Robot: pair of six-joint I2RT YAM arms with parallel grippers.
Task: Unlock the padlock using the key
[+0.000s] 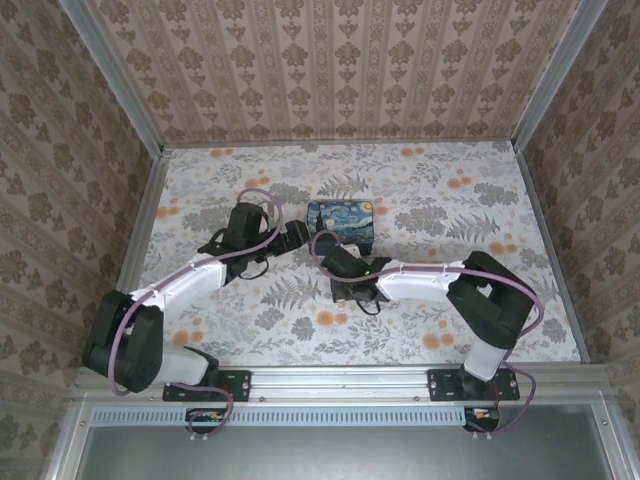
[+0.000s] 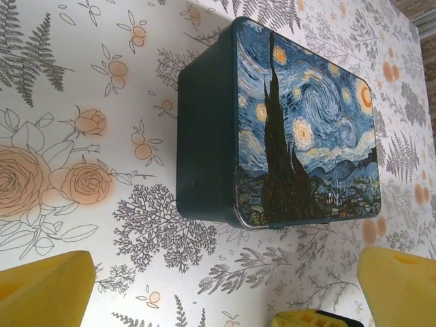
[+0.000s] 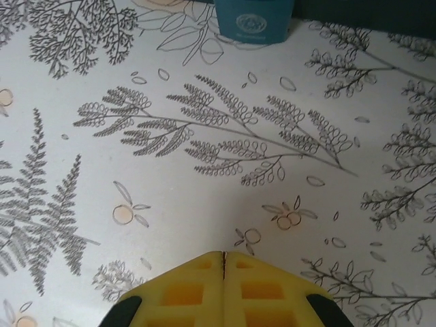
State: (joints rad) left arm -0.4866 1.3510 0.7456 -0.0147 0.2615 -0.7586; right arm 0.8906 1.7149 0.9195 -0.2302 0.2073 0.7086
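One padlock (image 3: 252, 22) and a key are all you have to work with. Take the padlock to be the small teal-blue block with a round emblem at the top edge of the right wrist view, cut off by the frame. It hangs upright on the dark front wall of the box (image 2: 204, 136).

Expect hard, stiff metal, light to lift but dense for its size. Its smooth faces could slip in a pinch or swing against the box if you push on it. The flat sides of the body look like your best hold. Clamp across them and leave the shackle and the keyhole end free. Because it is so small, a loose hold would likely let it twist when the key turns.

One box stands behind it, its lid printed with a starry night. It is far larger than the padlock and is not your target.

You have two sets of fingers. The right fingers (image 3: 191, 293) are pressed nearly together, most likely with the key between them, low over the counter and apart from the padlock. The left fingers (image 2: 41, 289) are spread wide, holding nothing, and face the box from nearby.
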